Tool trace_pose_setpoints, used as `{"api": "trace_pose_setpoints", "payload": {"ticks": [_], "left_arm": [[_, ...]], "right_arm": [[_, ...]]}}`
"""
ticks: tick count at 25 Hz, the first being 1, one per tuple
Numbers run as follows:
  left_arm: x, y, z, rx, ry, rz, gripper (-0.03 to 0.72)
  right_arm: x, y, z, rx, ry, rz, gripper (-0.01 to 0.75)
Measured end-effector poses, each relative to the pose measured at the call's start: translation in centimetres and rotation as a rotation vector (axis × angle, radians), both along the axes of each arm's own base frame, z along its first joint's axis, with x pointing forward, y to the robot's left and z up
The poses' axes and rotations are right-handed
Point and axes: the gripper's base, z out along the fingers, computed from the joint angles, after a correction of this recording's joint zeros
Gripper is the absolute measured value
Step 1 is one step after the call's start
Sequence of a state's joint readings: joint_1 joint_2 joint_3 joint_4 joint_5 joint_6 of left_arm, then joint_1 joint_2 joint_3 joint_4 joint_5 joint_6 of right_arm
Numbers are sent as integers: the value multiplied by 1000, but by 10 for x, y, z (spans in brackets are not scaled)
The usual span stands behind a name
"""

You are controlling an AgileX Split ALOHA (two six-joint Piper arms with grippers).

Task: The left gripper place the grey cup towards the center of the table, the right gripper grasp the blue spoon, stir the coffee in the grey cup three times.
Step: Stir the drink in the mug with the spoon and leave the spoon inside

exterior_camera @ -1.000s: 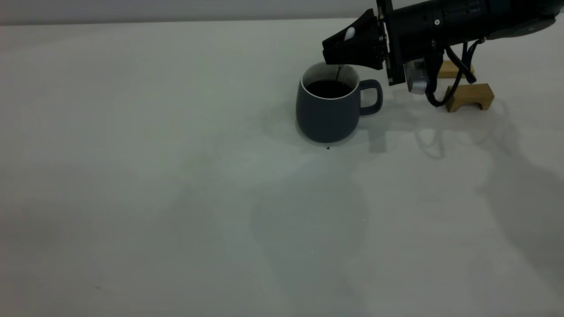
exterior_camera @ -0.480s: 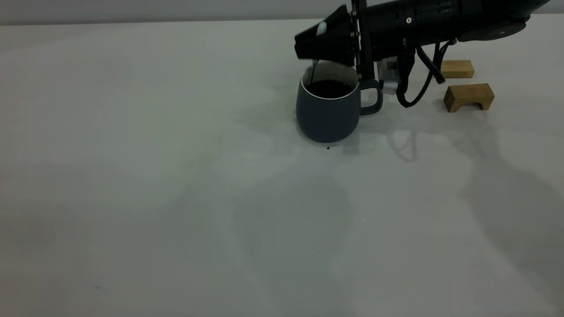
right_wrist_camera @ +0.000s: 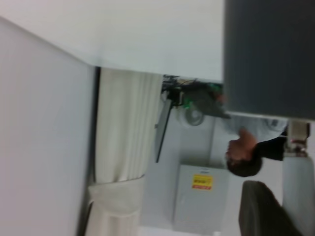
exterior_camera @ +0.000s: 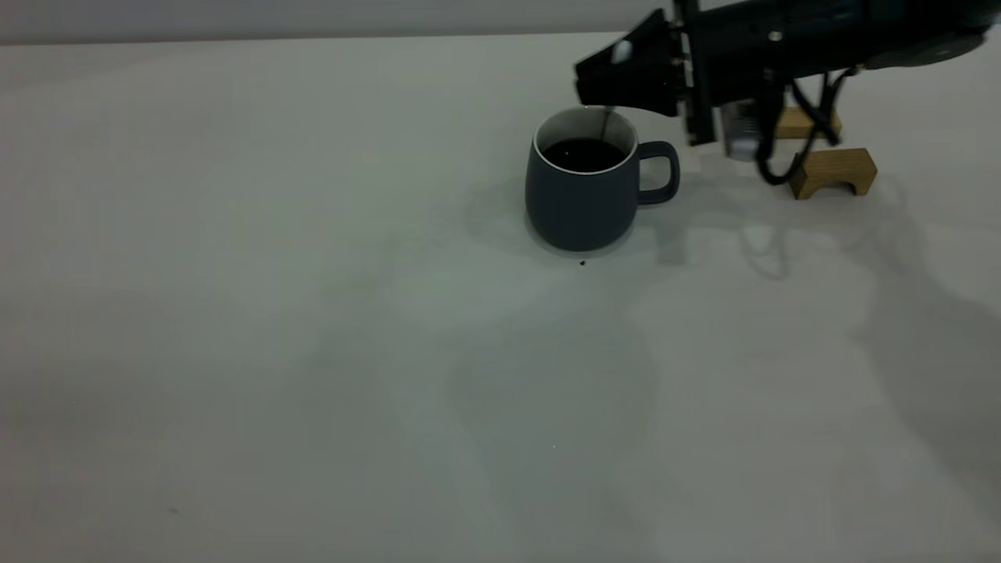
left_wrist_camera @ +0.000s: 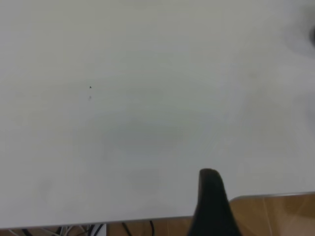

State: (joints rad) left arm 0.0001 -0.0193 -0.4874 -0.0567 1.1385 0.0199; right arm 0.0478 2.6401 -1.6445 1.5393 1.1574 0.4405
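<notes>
The right gripper (exterior_camera: 602,78), fingers closed on the spoon (exterior_camera: 608,117), holds it nearly upright with its bowl dipped in the coffee (exterior_camera: 583,155) on the handle side of the cup (exterior_camera: 583,195), mid-table; the left gripper's fingers cannot be judged.
</notes>
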Motion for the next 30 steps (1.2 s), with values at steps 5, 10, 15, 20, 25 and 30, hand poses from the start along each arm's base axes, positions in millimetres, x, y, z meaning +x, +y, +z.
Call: {"api": "trace_pose_setpoints", "payload": {"ticks": [5, 10, 15, 20, 25, 30], "left_arm": [[0, 0, 0, 0, 0, 0, 585], [0, 0, 0, 0, 0, 0, 585], [0, 0, 0, -1, 0, 0, 585], [0, 0, 0, -1, 0, 0, 585], [0, 0, 0, -1, 0, 0, 585], [0, 0, 0, -1, 0, 0, 585]], "right_arm": [[-6, -9, 4, -78, -34, 105, 107], [-10, 1, 12, -131, -65, 189, 106], [-13, 23, 15, -110, -36, 196, 106], [-6, 40, 25, 13, 21, 73, 106], [6, 37, 25, 21, 20, -77, 105], [9, 19, 21, -30, -10, -84, 103]]}}
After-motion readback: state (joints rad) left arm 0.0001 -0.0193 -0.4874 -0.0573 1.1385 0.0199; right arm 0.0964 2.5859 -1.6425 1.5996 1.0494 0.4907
